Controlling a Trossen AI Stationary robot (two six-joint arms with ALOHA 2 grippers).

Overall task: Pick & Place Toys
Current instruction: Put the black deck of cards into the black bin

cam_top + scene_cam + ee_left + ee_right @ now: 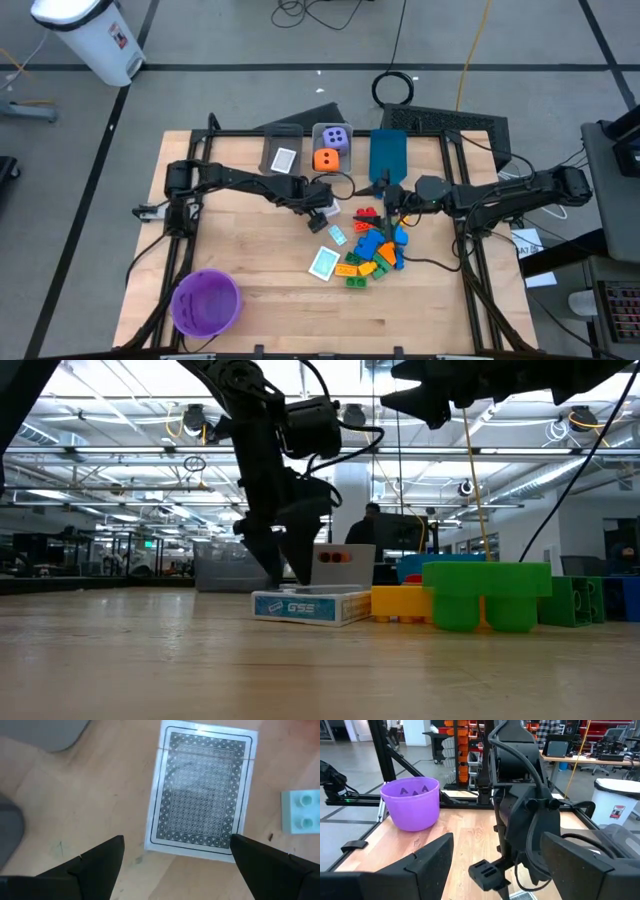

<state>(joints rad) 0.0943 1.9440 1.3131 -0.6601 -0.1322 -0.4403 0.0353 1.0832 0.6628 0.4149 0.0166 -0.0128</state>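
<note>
My left gripper (pixel 324 214) (pixel 177 840) hangs open, pointing down, over a white-and-grey card (pixel 202 790) (pixel 336 235) that lies flat on the table. Its fingers stand to either side of the card's end without touching it. A second card (pixel 324 264) (pixel 308 605) lies nearer the front edge. The pile of multicoloured bricks (pixel 375 250) (pixel 480 595) sits just right of the cards. A purple die (pixel 336 135) and an orange die (pixel 325 158) rest in the clear bin, and a third card (pixel 284 160) in the grey bin. My right gripper (pixel 388 203) (pixel 500 870) waits open and level, high above the bricks.
A purple bowl (pixel 205 302) (pixel 411 802) stands at the front left corner. A blue bin (pixel 388 152) stands at the back beside the clear bin (pixel 318 128) and the grey bin (pixel 270 148). A pale blue brick (pixel 300 810) lies beside the card under my left gripper.
</note>
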